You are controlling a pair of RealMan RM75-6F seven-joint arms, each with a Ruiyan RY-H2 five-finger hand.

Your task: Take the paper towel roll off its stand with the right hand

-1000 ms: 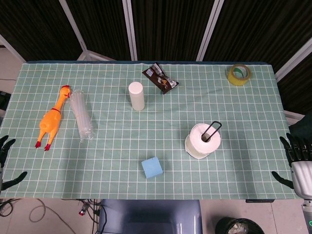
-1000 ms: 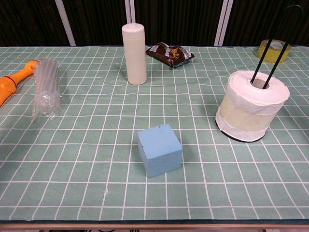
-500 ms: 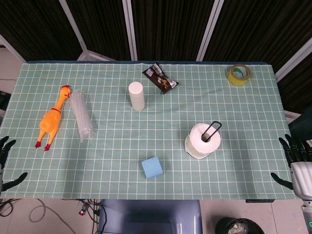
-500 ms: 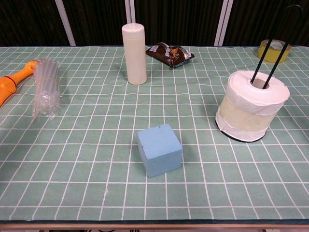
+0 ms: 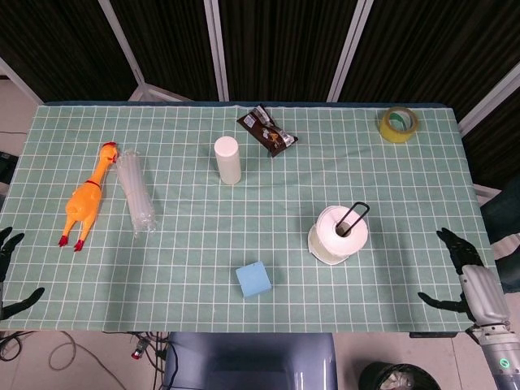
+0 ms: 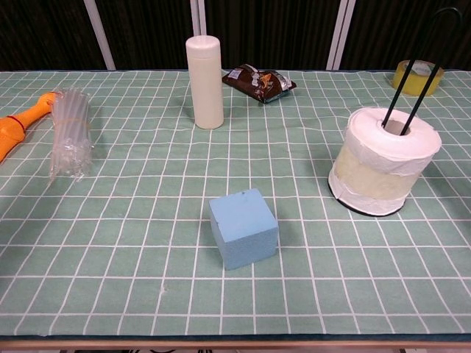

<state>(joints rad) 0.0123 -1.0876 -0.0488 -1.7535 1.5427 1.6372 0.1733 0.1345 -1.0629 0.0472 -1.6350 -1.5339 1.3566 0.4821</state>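
Looking over the tabletop [image 5: 406,179], I found the paper towel roll [image 5: 338,234] sitting upright on its stand [image 5: 354,218], toward my right and nearer the front edge, with the thin black wire loop of the stand rising through the hollow core and arching above it. I judged the roll to be light and soft, its outer sheets loose enough to dent or unwind under a hard squeeze, and the paper to offer decent friction, not slippery at all. My right hand [image 5: 471,281] hung at the front right corner of the tabletop, well apart from the roll, fingers [image 5: 449,241] spread and holding nothing. My left hand [image 5: 8,272] showed only partly at the far left edge, also spread and empty as far as I could tell. I reckoned the best hold would be around the roll's side wall, about mid-height, thumb on one side and fingers wrapped on the other, pressing just firmly enough to keep it from sliding. Because the wire loop stands taller than the roll, I expected it would need a straight upward lift until the core cleared the top; any tilt might snag the core and drag the light stand along.
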